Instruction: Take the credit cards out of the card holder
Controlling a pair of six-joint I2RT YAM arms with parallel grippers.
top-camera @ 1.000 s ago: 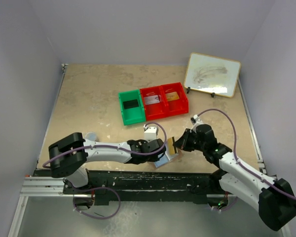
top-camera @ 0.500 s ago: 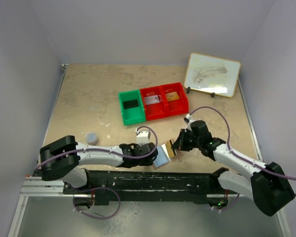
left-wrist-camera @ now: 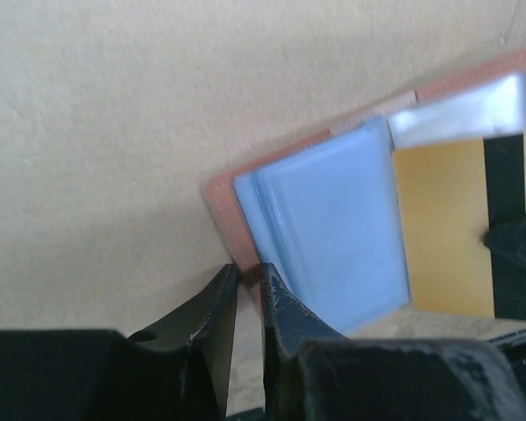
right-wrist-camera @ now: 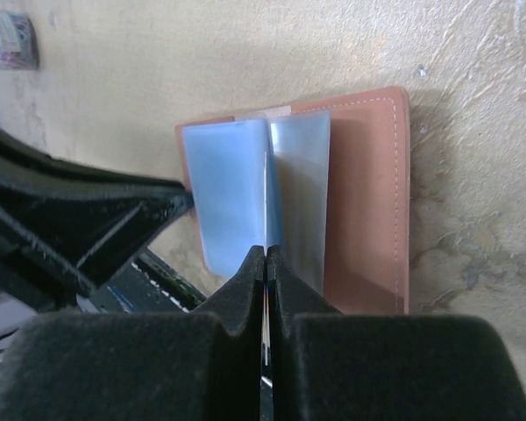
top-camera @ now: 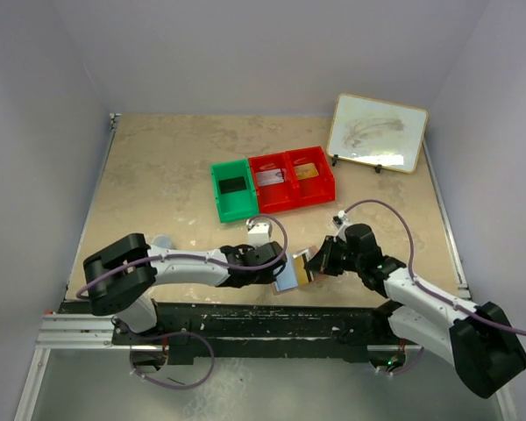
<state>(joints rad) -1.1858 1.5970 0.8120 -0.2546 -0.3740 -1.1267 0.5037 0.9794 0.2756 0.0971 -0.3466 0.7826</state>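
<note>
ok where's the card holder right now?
Top view: the card holder lies open at the centre front of the table, between the left gripper and the right gripper, on the near side of the red bins.

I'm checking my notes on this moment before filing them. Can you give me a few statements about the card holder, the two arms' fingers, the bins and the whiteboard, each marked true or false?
1. The card holder lies open on the table, its pale blue sleeves showing. True.
2. The right fingers are shut on a gold card. True.
3. The green bin stands to the right of the red bins. False: it stands on their left.
4. The whiteboard lies flat in the middle of the table. False: it stands propped at the far right corner.
5. The left fingers are spread wide, far from the card holder. False: they are nearly shut, at its corner.
</note>
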